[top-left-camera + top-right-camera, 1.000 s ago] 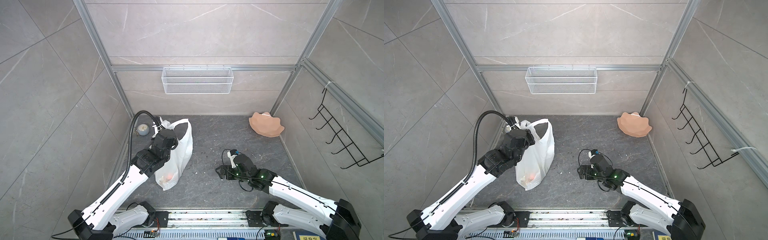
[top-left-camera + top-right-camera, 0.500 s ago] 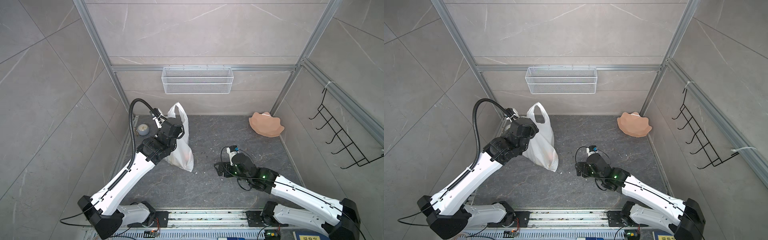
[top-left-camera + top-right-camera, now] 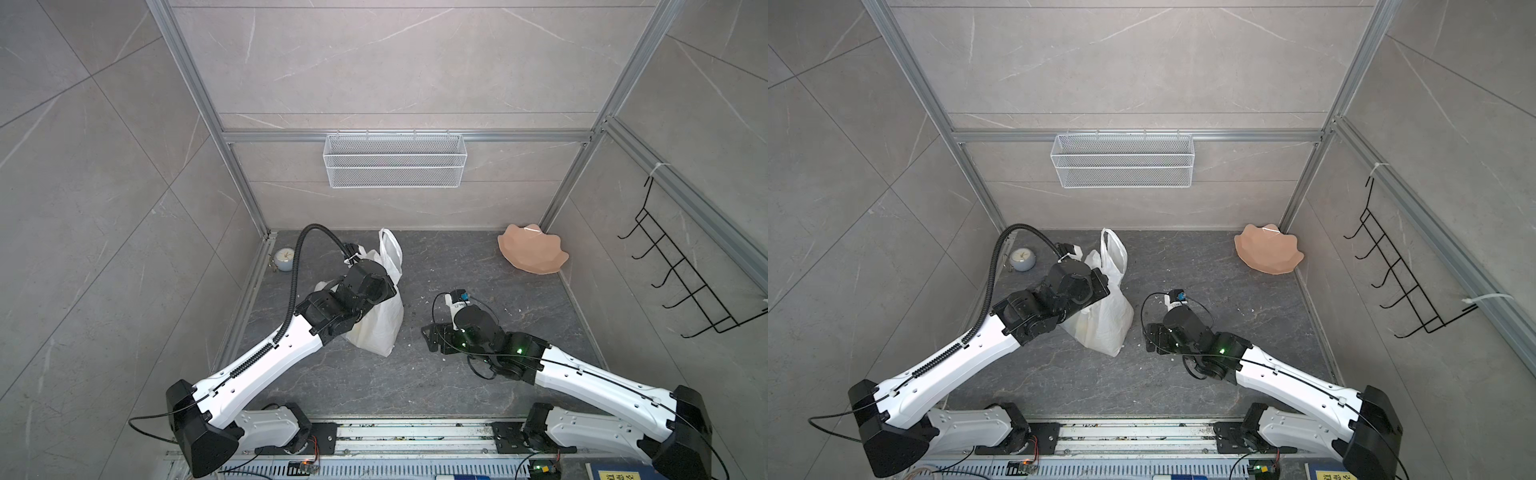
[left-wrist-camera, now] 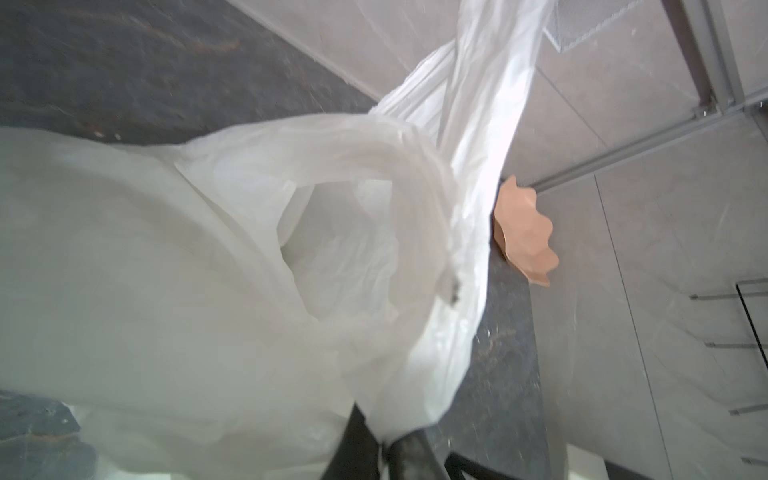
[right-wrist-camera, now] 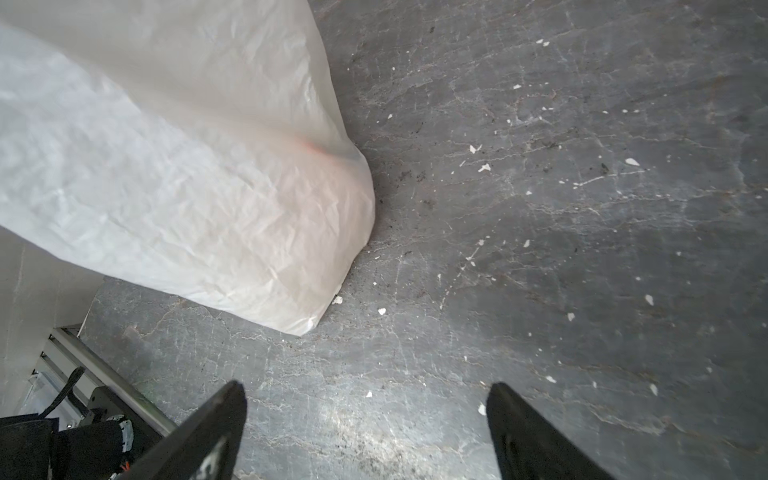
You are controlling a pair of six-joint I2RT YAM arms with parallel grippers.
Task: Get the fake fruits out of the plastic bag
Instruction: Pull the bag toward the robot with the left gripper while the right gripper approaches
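Though top views hide them, left fingers (image 4: 357,453) (dark) pinch plastic bag (image 4: 208,270).

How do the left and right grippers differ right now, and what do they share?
The left gripper has its fingers pinched on the plastic bag; the right gripper holds nothing, fingers spread wide. The left is up at the bag's mouth; the right hangs low over the floor. Both have dark fingers.

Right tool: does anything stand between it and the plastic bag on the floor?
Nothing visible does. In the right wrist view only bare dark floor lies between the open right tool and the plastic bag. The fruits are hidden inside it; only a faint orange tint shows through.
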